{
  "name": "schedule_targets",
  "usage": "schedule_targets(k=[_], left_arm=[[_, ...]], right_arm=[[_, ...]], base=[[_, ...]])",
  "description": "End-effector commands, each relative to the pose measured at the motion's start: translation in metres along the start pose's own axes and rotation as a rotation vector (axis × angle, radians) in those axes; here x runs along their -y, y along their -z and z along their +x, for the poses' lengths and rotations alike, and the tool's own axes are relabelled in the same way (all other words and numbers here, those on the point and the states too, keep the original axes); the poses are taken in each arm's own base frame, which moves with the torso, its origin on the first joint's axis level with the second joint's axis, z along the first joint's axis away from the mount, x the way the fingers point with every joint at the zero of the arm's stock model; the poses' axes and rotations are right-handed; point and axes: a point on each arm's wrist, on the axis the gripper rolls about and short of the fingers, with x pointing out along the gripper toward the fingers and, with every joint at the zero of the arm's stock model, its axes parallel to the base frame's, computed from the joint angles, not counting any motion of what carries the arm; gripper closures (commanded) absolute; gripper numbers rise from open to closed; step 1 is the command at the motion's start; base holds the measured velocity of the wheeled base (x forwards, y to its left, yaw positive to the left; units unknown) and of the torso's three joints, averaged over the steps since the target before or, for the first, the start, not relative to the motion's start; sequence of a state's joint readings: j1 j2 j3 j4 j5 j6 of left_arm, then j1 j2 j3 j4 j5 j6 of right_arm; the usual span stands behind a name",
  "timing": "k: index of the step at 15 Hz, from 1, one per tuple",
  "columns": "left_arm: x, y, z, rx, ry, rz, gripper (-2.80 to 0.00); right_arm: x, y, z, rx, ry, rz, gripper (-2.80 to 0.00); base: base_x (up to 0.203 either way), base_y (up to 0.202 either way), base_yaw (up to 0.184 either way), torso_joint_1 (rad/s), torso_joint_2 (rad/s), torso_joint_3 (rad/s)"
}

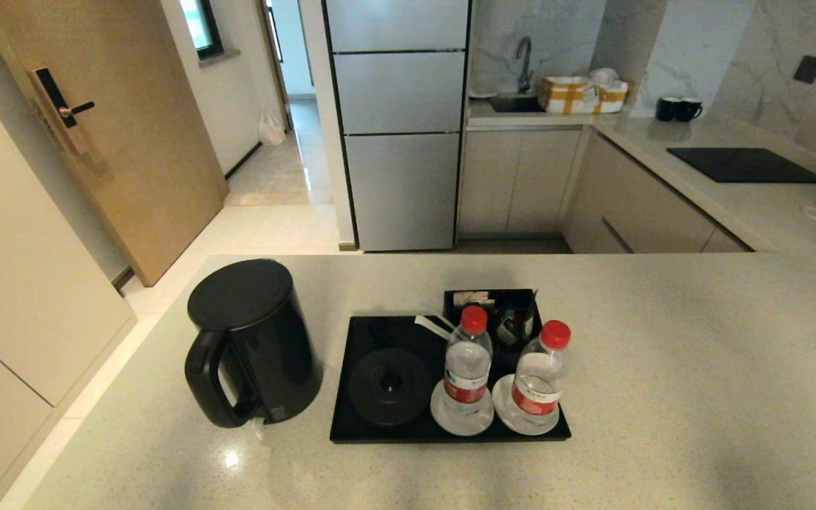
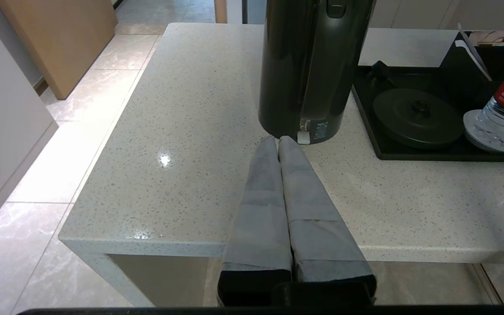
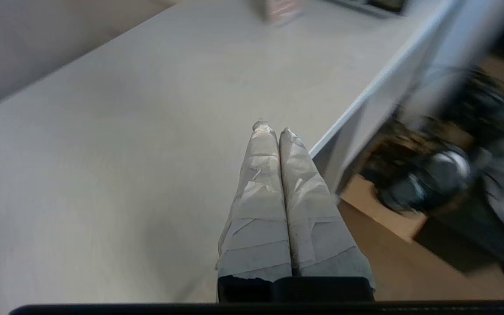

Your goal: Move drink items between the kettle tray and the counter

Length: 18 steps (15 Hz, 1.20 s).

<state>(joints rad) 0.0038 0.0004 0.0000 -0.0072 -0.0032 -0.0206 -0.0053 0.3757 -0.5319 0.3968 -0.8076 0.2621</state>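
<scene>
since both bottles stand upright on the white coasters of the kettle tray [image 1: 351,425], i read the right bottle [image 1: 539,379] as nearest my right pincer [image 3: 271,127], which is pressed together, empty, over the bench [image 3: 103,153] edge. left pincer [image 2: 277,140], also closed, sits by the kettle [image 2: 309,70], farther off.

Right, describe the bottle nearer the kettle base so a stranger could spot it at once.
On the stone counter lies a black kettle tray, to the right of the black kettle. Two red-capped water bottles stand on white coasters there; this bottle is the left one, right beside the round kettle base.
</scene>
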Motion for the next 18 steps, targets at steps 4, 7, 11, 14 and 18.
schedule_targets(k=[4,7,11,14,18], left_arm=[[0.0,0.0,0.0,-0.002,-0.001,-0.001,0.0],[0.0,0.0,0.0,-0.002,-0.001,-0.001,0.0],[0.0,0.0,0.0,-0.002,-0.001,-0.001,0.0],[0.0,0.0,0.0,-0.002,-0.001,-0.001,0.0],[0.0,0.0,0.0,-0.001,-0.001,-0.001,0.0]], right_arm=[[0.021,0.09,-0.003,0.034,-0.249,-0.135,0.0],[0.005,0.101,0.005,0.14,-0.623,-0.218,0.0],[-0.002,0.113,0.008,0.113,-0.837,-0.17,0.0],[-0.002,0.114,0.008,0.109,-0.823,-0.162,0.0],[-0.002,0.114,0.008,0.113,-0.827,-0.168,0.0]], base=[[0.0,0.0,0.0,0.0,0.0,0.0],[0.0,0.0,0.0,0.0,0.0,0.0],[0.0,0.0,0.0,0.0,0.0,0.0],[0.0,0.0,0.0,0.0,0.0,0.0],[0.0,0.0,0.0,0.0,0.0,0.0]])
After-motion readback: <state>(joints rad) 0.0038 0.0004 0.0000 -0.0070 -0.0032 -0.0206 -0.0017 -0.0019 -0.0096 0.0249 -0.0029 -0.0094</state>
